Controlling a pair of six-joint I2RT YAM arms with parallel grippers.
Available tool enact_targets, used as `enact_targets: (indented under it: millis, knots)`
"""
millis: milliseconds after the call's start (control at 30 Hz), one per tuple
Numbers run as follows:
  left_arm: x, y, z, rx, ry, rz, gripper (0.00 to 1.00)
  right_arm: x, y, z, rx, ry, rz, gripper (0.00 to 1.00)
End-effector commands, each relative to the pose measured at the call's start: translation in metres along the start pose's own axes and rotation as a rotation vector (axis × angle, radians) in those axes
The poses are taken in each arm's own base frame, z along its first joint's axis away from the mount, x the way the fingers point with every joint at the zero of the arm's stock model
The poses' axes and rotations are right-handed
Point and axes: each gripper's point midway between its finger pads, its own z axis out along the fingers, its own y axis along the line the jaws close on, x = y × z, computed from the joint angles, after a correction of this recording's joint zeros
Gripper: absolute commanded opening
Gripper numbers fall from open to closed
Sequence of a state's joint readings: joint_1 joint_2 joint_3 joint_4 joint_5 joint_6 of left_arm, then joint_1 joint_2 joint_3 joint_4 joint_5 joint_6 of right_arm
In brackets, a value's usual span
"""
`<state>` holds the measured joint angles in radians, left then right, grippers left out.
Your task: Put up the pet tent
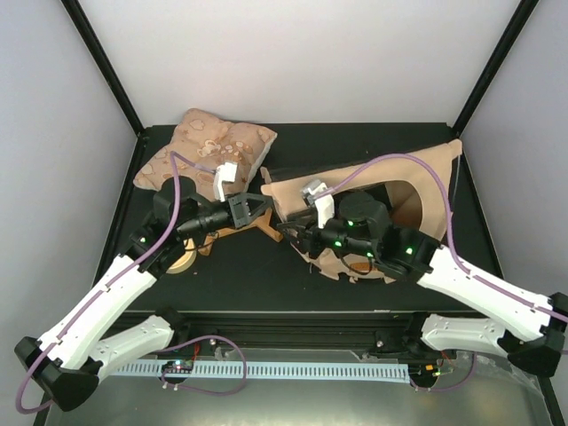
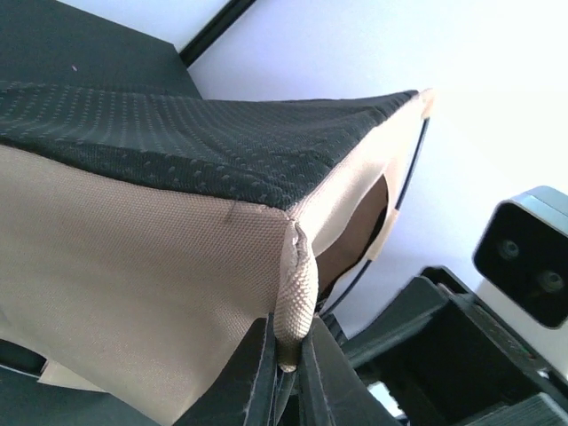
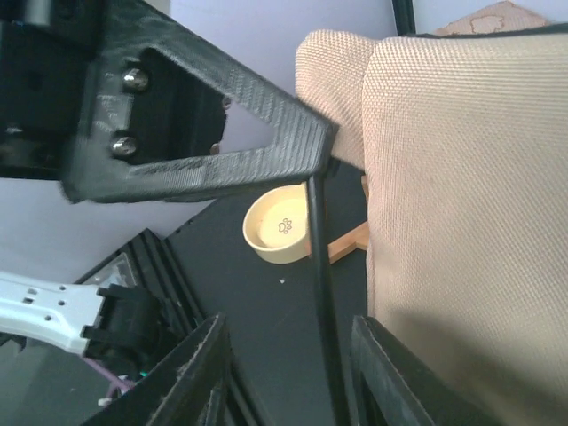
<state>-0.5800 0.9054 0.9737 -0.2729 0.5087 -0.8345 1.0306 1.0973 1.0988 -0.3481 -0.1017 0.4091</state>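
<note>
From the top external view, the pet tent (image 1: 293, 195) stands partly raised on the right half of the black table (image 1: 266, 275), its tan cloth reaching to the far right corner. Much of its near side is hidden under the right arm. The left gripper (image 1: 260, 209) reaches in from the left and meets the tent's left tip. The right gripper (image 1: 291, 232) sits just beside it, at the tent's near edge. From here neither grip can be read. A floral cushion (image 1: 204, 146) rests at the far left, apart from the tent. A bowl (image 1: 182, 260) shows only partly under the left arm.

In the left wrist view, the fingers are pressed together on a narrow tab of tan cloth at the tent's corner. The tent's black dotted lining (image 2: 177, 133) faces up, cut off at the left edge. A thin dark line (image 2: 410, 177) follows the far edge; it may be a pole or only trim.

In the right wrist view, the fingers (image 3: 200, 373) stand apart. A thin black pole (image 3: 318, 257) runs down between them, close to the right-hand one, with no clear contact. Tan cloth fills the right side. The pole's top vanishes behind the left gripper's black finger.
</note>
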Motion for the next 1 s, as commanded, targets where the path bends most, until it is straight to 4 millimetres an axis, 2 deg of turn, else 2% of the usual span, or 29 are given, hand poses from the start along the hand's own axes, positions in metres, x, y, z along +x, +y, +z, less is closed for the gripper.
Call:
enact_targets:
  millis: [0,133,333,500,667,867,967]
  knots:
    - [-0.024,0.0,-0.007,-0.046,-0.089,0.029,0.02,-0.003,0.009,-0.034,-0.016,0.015,-0.015,0.49]
    - [-0.045,-0.002,-0.012,-0.069,-0.125,0.041,0.02,0.001,0.004,-0.062,0.03,0.032,-0.035,0.55]
    - [-0.086,0.004,-0.024,-0.105,-0.221,0.036,0.02,0.014,-0.008,-0.087,0.069,0.03,-0.038,0.55]
    - [-0.127,0.013,-0.036,-0.117,-0.303,0.015,0.01,0.046,-0.029,-0.084,0.118,0.054,0.002,0.54]
    - [-0.158,0.028,-0.053,-0.097,-0.369,-0.044,0.02,0.078,-0.056,-0.079,0.197,0.035,0.058,0.51]
    - [-0.18,0.062,-0.076,-0.134,-0.434,-0.1,0.01,0.116,-0.087,-0.069,0.253,-0.014,0.135,0.56]
    - [-0.184,0.083,-0.09,-0.156,-0.463,-0.135,0.02,0.122,-0.095,-0.063,0.25,-0.044,0.16,0.59]
